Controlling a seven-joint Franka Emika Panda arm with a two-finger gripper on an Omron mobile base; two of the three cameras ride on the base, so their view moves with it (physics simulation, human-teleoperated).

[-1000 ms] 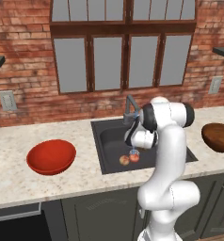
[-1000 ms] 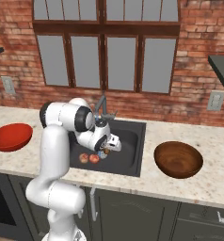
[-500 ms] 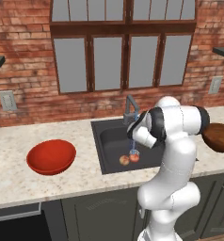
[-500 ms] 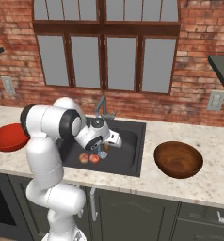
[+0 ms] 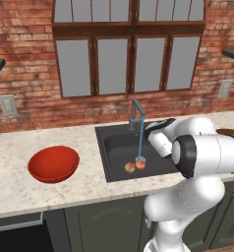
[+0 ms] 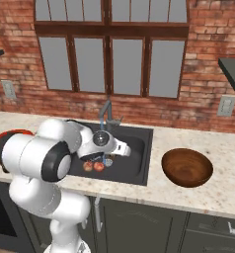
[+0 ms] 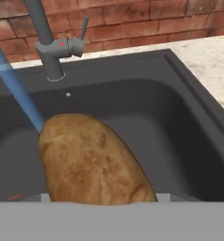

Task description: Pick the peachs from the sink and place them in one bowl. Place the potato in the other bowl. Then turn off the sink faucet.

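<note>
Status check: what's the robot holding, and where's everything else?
Gripper shut on potato, above sink. Both peaches in basin. Faucet running. Nothing in the way.

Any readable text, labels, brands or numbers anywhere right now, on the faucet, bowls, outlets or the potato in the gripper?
None: no words, brands or numbers appear.
Sink faucet: a small red dot, no lettering.
Red bowl, wooden bowl, potato: plain.
Wall outlets: blank plates.
</note>
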